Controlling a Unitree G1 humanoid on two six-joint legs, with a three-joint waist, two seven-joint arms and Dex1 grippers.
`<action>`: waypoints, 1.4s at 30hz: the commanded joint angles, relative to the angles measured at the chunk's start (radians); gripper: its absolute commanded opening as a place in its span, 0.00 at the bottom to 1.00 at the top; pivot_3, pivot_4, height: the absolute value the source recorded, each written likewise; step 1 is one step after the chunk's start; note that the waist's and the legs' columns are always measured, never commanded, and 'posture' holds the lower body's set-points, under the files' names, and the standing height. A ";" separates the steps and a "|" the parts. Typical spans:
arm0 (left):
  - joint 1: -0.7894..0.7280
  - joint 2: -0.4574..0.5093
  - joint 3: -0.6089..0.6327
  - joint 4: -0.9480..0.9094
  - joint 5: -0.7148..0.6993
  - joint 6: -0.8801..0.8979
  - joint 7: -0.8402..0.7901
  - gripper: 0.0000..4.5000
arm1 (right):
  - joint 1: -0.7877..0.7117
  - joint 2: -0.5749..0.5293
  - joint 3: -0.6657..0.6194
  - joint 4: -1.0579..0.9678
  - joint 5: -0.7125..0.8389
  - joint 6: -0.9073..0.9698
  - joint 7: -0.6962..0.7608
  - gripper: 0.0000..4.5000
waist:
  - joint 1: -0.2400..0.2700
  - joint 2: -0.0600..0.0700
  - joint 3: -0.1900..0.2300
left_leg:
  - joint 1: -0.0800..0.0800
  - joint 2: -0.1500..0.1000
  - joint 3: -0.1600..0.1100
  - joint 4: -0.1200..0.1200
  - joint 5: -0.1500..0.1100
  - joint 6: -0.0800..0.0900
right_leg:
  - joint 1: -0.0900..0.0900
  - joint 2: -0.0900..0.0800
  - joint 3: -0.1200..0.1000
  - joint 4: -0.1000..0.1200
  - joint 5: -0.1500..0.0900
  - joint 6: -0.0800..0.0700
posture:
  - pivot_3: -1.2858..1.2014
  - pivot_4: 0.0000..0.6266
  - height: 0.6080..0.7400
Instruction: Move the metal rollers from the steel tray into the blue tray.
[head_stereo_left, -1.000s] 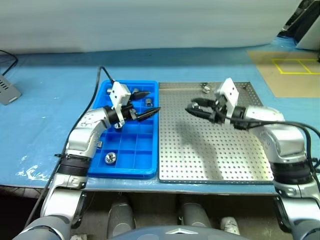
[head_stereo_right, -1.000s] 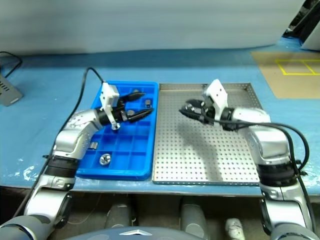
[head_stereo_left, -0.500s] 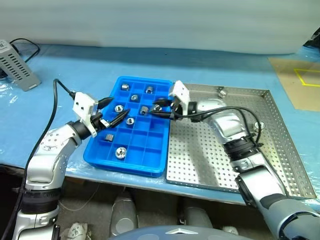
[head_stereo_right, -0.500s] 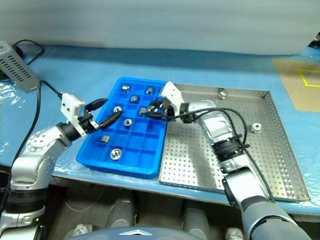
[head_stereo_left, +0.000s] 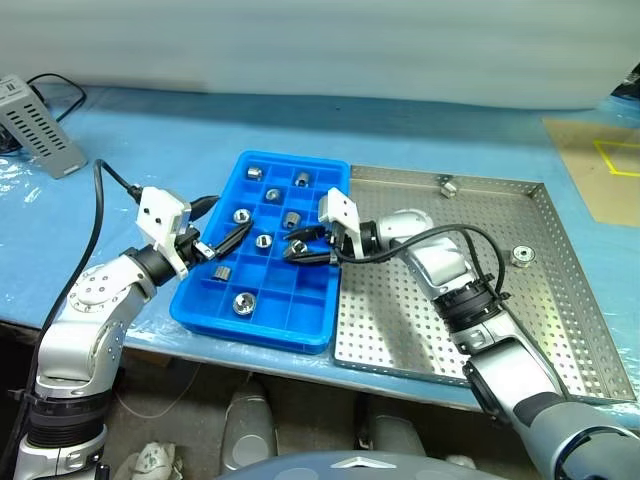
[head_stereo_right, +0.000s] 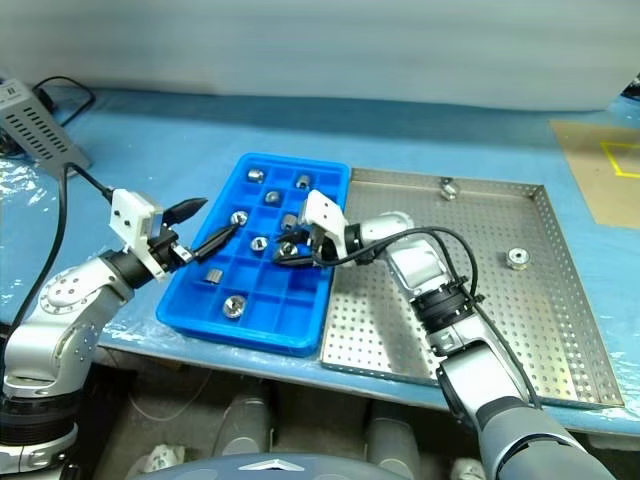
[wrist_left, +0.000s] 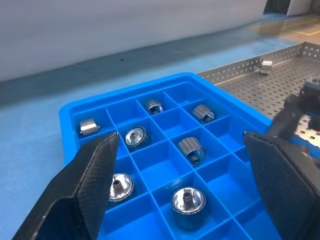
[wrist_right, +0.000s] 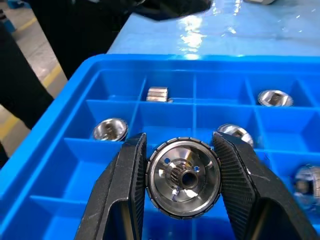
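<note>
My right gripper (head_stereo_left: 297, 247) hangs over the middle of the blue tray (head_stereo_left: 248, 329), shut on a shiny metal roller (wrist_right: 184, 177) that faces me end-on with its dark centre hole. Several other rollers (wrist_left: 188, 201) lie in the tray's square compartments. At the blue tray's left edge my left gripper (head_stereo_left: 228, 216) is open and holds nothing. To the right lies the steel tray (head_stereo_left: 420, 330), where one roller (head_stereo_left: 521, 256) sits near the right rim and another (head_stereo_left: 446, 184) sits at the far rim.
A grey vented box (head_stereo_left: 36, 125) with a black cable stands at the back left on the blue table cover. A brown table patch with yellow tape (head_stereo_left: 600, 160) lies beyond the steel tray's far right corner.
The view has shifted. My right gripper carried the roller from over the steel tray to over the blue tray and sank a little. My left gripper drew back to the blue tray's left edge.
</note>
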 joint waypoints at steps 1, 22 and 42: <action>-0.012 0.015 0.008 -0.016 -0.011 -0.005 -0.007 0.93 | 0.000 0.031 0.003 -0.076 0.013 0.019 -0.025 0.37 | -0.004 0.000 0.000 | 0.000 0.000 0.000 0.000 0.000 0.000 | 0.000 0.000 0.000 0.000 0.000 0.000 | 0.59 0.24 1.00; -0.037 -0.012 -0.026 0.088 0.004 -0.085 -0.053 0.93 | -0.090 0.072 -0.208 0.167 -0.047 -0.083 -0.355 0.89 | -0.005 0.000 0.000 | 0.001 0.000 -0.001 0.000 0.003 -0.005 | 0.000 0.000 0.001 0.001 0.001 -0.001 | 0.57 0.24 1.00; -0.305 -0.209 -0.210 0.362 0.112 -0.230 -0.064 0.93 | -0.549 -0.071 -0.604 1.019 -0.111 -0.155 -1.345 0.89 | -0.024 0.000 0.000 | -0.001 0.000 0.001 0.000 0.004 -0.007 | -0.005 0.005 0.004 0.003 0.001 -0.001 | 0.53 0.24 1.00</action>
